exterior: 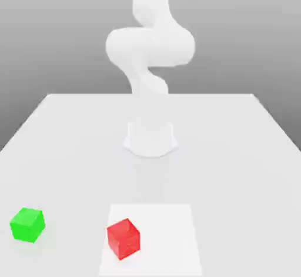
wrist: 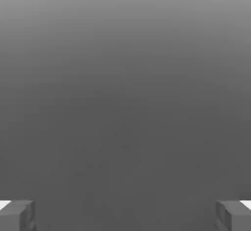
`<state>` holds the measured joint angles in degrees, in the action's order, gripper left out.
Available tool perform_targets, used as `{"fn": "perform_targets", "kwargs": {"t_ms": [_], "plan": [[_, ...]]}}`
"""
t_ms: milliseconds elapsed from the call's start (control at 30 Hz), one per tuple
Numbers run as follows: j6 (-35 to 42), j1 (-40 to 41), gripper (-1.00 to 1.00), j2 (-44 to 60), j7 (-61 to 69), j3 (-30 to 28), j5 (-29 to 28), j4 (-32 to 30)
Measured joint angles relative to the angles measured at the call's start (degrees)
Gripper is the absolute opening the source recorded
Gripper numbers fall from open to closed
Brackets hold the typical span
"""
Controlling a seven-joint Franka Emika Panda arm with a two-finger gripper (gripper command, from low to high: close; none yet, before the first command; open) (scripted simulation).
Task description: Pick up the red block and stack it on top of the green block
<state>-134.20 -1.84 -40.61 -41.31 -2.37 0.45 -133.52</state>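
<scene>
The red block point(exterior: 123, 239) rests on the table near the front, a little to the exterior view's left of centre, on a brighter white square patch point(exterior: 170, 234). The green block point(exterior: 27, 224) sits on the table well to the exterior view's left of the red one, apart from it. In the hand view my gripper point(wrist: 125, 215) is open, its two grey fingertips point(wrist: 17, 215) far apart with nothing between them, facing a plain grey background. The arm point(exterior: 150, 46) rises from its base and leaves the exterior view at the top.
The arm's round white base point(exterior: 150, 137) stands mid-table behind the blocks. The white table point(exterior: 235, 152) stretches wide to both sides, its far edge running behind the base.
</scene>
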Motion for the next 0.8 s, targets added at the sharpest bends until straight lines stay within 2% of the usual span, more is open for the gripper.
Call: {"fn": "perform_targets", "kwargs": {"t_ms": [433, 800], "plan": [[-12.6, -6.8, 0.0, 27.4, 25.1, -9.9, 4.3, -9.1], [-24.2, -5.2, 0.0, 49.9, 42.3, -10.8, 5.6, -15.5]]}}
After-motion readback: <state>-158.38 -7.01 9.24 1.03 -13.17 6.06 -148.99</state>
